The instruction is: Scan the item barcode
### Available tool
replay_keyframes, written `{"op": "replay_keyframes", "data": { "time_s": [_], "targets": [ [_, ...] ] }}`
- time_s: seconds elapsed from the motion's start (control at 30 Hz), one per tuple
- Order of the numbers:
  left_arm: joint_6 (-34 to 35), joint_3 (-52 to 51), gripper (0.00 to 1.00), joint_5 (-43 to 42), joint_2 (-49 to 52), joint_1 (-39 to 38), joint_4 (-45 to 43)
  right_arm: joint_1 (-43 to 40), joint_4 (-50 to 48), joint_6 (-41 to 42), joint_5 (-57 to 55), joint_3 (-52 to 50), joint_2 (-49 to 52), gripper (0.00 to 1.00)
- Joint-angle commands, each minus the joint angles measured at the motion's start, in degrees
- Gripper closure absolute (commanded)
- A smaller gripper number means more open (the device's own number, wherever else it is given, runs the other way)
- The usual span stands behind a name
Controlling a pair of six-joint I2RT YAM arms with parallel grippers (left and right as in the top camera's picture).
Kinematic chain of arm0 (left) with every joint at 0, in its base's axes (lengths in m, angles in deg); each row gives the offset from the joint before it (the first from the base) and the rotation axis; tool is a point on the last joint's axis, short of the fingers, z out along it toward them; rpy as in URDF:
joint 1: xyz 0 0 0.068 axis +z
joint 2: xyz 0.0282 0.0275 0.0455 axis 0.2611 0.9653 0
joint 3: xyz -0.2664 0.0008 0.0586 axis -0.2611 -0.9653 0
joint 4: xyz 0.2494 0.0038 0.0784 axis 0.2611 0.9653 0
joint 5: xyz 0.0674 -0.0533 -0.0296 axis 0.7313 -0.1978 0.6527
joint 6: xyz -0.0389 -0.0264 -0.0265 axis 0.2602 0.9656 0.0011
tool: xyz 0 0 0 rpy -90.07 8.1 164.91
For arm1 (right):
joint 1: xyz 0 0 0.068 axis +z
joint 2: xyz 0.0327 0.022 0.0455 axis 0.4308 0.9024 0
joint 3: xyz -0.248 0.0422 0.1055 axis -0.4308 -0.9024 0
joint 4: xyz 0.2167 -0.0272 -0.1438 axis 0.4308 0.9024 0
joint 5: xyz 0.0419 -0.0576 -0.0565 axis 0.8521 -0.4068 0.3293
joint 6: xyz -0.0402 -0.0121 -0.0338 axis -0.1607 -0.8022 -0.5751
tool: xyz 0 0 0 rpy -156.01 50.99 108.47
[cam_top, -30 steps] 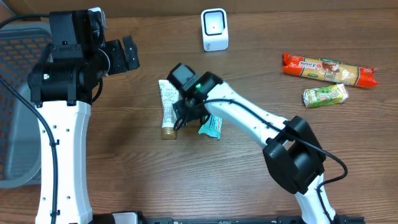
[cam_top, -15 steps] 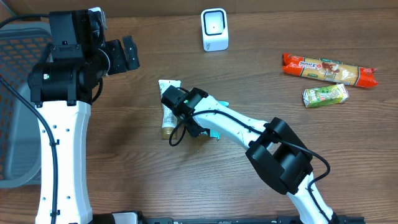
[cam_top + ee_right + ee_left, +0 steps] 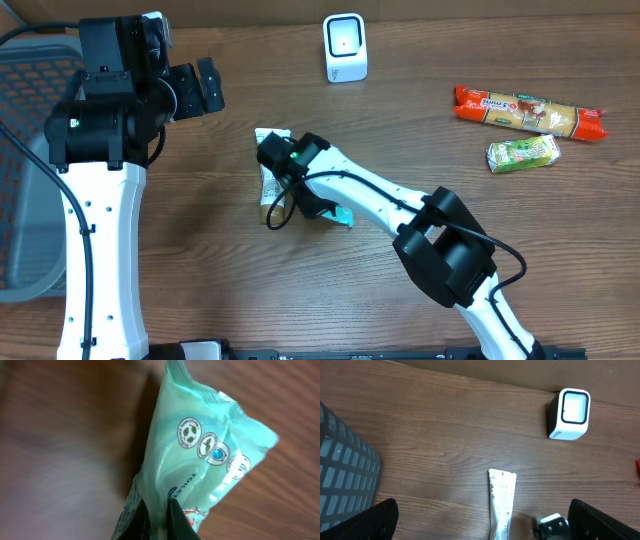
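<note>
The green packet [image 3: 200,455] is pinched in my right hand [image 3: 159,517]. My two fingers are pressed together on the middle of it, and part of the packet sticks out long and straight in front of my fingers, over the brown table [image 3: 60,450]. I cannot tell if it is off the table yet. The side I can see has little round pictures on it, but I see no barcode there, so I think the barcode is on a side I cannot see. A white tube [image 3: 268,180] lies just beside my hand, and I am not touching it as far as I can tell. The white scanner [image 3: 345,47] stands well apart from my hand, farther out across the table, with its face turned toward my side. So I think the next thing is to lift the packet, carry it out to the scanner and turn the barcode side to that face. My left hand [image 3: 200,88] is spread wide, holds nothing, and hangs off to the side, so my right hand is the one for this job.
</note>
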Motion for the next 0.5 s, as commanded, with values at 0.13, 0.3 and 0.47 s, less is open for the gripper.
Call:
{"op": "replay_keyframes", "data": {
  "time_s": [0.13, 0.3, 0.47],
  "targets": [
    [-0.1, 0.3, 0.00, 0.4, 0.3, 0.0, -0.2, -8.3, -3.3, -9.0, 39.9, 4.9, -11.3, 0.96],
    [-0.1, 0.3, 0.00, 0.4, 0.3, 0.0, -0.2, -15.4, -19.1, -9.5, 69.2, -6.6, -11.3, 0.96],
    [-0.1, 0.3, 0.00, 0.4, 0.3, 0.0, -0.2, -21.2, -41.7, 6.0, 77.2, -26.0, -11.3, 0.96]
  ]
}}
